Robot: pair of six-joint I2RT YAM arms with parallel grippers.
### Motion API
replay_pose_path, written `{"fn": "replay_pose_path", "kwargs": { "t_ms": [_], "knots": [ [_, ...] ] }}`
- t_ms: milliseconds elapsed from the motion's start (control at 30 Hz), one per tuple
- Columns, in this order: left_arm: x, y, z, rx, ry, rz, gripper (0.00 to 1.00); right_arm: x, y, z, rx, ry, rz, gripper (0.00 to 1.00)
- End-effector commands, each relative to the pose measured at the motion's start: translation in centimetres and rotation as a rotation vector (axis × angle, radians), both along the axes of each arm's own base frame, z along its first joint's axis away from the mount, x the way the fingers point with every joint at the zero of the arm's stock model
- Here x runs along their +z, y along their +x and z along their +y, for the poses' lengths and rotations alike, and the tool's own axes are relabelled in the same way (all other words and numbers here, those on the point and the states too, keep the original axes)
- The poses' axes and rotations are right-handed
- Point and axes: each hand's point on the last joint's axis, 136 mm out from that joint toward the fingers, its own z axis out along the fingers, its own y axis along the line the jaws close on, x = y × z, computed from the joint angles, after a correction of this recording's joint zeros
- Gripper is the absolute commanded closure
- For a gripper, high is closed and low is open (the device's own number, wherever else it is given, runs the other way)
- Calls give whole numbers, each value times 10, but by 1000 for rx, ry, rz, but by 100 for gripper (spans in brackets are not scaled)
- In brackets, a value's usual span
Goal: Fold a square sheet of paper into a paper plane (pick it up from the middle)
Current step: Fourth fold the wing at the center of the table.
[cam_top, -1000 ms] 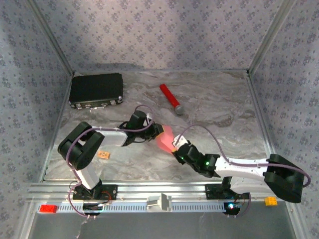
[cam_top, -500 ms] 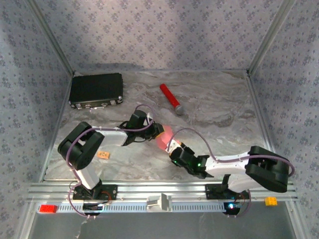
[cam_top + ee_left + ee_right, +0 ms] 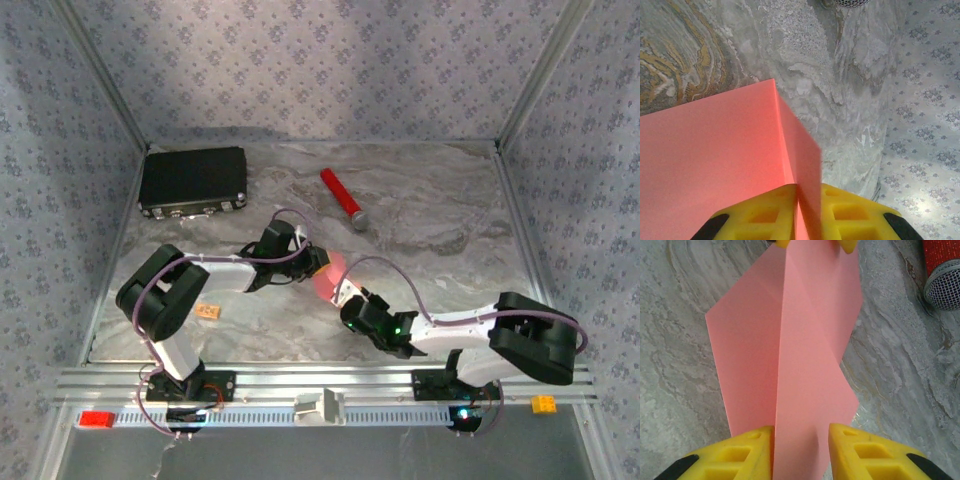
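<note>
The square sheet of paper [image 3: 328,275] is pink-red, creased lengthwise, and held off the table between the two grippers. My left gripper [image 3: 316,262] is shut on its far end; in the left wrist view the yellow fingers [image 3: 765,212] pinch the fold of the paper [image 3: 715,160] with no gap. My right gripper [image 3: 346,298] is at the near end. In the right wrist view the paper [image 3: 790,340] runs between its yellow fingers [image 3: 747,450], against the left one and apart from the right one, so this gripper [image 3: 801,440] is open.
A black rectangular case [image 3: 193,180] lies at the back left. A red cylinder with grey mesh tip [image 3: 342,198] lies behind the paper, its tip [image 3: 942,285] close on the right. A small tan block [image 3: 208,311] sits near the left arm.
The right arm's elbow has swung inward and its gripper has lowered and turned a little. The left gripper has kept its hold in place.
</note>
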Motion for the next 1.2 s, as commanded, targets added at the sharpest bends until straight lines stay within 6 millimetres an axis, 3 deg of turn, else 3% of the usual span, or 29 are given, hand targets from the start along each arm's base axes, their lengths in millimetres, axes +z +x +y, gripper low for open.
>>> {"fn": "replay_pose_path", "kwargs": {
  "t_ms": [0,767,900,1033,1167],
  "knots": [
    [5,-2,-8,-32,-18,-9,84,9,5,7,-25,34,-18,67],
    [2,-2,-6,-24,-11,-4,83,9,5,8,-50,89,11,87],
    [3,-1,-2,-12,0,-8,74,5,4,8,-55,103,38,90],
    [6,1,9,21,29,-14,48,0,1,15,-42,157,109,90],
    [13,2,30,75,90,-31,35,-4,1,21,-38,237,204,90]
  ]
}}
